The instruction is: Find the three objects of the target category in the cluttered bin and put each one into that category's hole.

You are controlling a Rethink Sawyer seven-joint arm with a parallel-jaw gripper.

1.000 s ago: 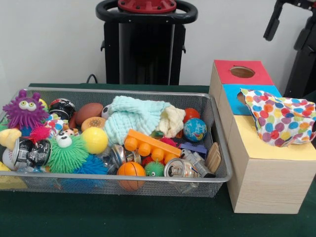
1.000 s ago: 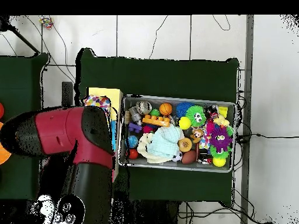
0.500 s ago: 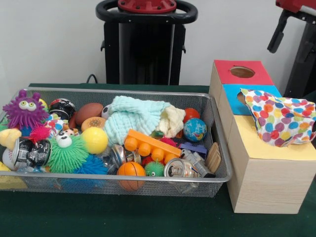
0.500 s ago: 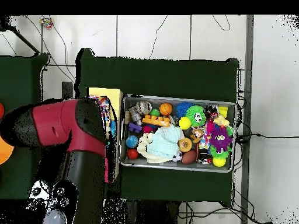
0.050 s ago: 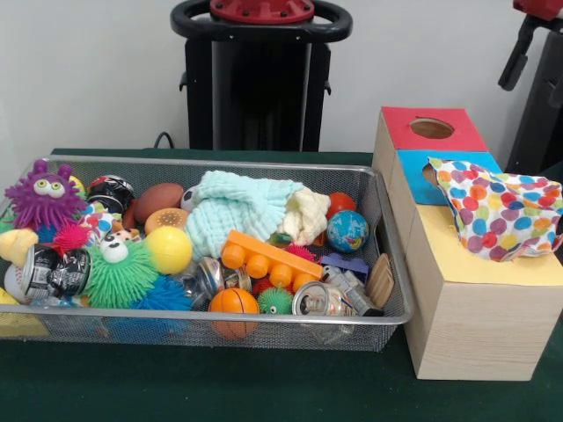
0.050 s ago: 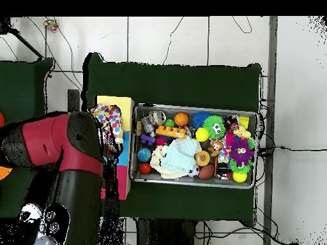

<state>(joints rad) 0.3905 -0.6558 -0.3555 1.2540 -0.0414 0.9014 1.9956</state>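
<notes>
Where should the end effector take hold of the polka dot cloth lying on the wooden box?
Take the polka dot cloth at its raised, crumpled top fold, coming straight down from above. It lies heaped on the wooden box, so the bunched fabric offers a pinchable ridge there.

A robotics lab: a green-clothed table fills the lower frame, cables trail over the pale tiled floor at the overhead view's top, and a red arm sits lower left.
</notes>
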